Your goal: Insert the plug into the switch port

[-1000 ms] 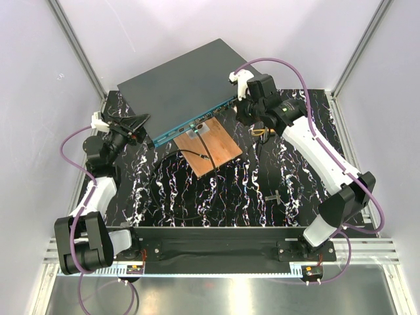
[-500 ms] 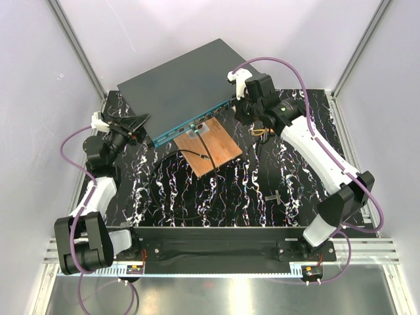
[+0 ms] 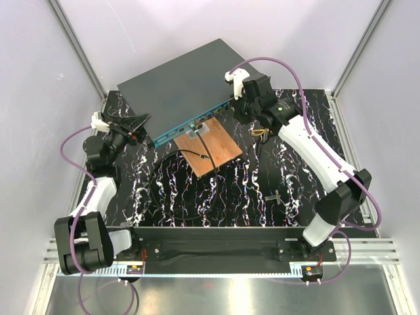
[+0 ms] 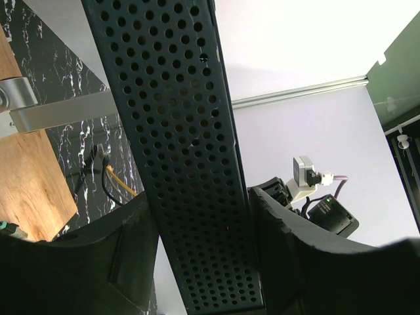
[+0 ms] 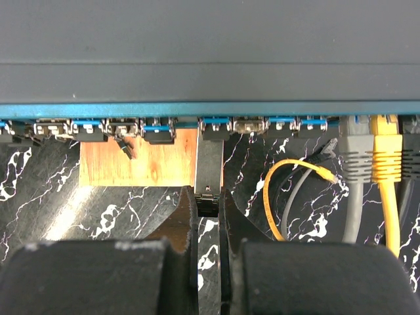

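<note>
The switch (image 3: 184, 82) is a large flat dark grey box at the back, with its teal port face (image 5: 197, 109) turned toward my right gripper. My right gripper (image 5: 209, 205) is shut on the near end of a slim grey metal plug (image 5: 210, 161). The plug points straight at the port row, and its far end meets a port (image 5: 211, 126) near the middle of the row. How deep it sits is unclear. My left gripper (image 4: 197, 262) is shut on the switch's perforated side wall (image 4: 177, 131), at the box's left corner (image 3: 141, 123).
A copper-brown board (image 3: 211, 147) lies in front of the switch with a thin black cable (image 3: 193, 153) across it. A grey plug (image 5: 354, 154) and a yellow plug (image 5: 385, 151) sit in ports at the right. A loose yellow cable (image 5: 285, 187) curls on the black marbled table (image 3: 262, 190).
My right gripper has moved very slightly left, carrying the plug. The left arm and the switch have not moved.
</note>
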Motion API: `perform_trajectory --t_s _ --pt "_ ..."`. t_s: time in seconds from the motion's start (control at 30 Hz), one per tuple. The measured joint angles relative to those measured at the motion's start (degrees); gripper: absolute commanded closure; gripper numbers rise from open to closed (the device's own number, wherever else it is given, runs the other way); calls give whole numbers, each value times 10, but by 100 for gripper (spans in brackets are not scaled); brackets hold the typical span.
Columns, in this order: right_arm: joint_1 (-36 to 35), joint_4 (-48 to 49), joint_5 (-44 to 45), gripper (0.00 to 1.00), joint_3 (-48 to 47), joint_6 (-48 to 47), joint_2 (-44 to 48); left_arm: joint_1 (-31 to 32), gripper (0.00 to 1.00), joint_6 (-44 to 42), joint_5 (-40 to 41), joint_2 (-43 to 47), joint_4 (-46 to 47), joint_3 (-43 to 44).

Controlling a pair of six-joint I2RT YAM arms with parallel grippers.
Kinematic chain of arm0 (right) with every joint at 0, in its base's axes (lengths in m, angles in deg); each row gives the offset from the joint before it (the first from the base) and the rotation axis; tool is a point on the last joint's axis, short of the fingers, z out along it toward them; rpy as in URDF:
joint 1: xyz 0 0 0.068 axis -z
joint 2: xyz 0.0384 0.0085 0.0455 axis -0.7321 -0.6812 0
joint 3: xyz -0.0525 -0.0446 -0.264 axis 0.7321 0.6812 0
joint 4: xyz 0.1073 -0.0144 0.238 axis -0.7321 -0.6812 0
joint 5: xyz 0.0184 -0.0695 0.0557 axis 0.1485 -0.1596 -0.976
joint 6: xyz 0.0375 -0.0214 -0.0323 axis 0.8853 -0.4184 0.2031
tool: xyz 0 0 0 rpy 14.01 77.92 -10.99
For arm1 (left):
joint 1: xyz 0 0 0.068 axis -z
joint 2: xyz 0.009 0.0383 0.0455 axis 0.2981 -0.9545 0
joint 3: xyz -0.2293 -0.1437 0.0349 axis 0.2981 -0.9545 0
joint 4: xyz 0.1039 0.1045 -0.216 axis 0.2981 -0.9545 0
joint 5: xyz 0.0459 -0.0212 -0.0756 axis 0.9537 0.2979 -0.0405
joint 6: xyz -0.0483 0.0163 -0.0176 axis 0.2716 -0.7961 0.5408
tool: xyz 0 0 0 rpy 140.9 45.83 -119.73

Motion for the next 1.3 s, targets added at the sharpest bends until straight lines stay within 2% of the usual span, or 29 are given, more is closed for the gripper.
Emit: perform_trajectory --t_s 0.9,1.1,1.3 --pt "3 -98 -15 100 -145 3 -84 0 100 0 1 0 -2 0" --pt "6 -97 -24 81 -151 4 -89 0 100 0 2 0 -2 0" --pt "7 -45 -26 68 -125 4 -87 0 100 0 2 0 -2 0"
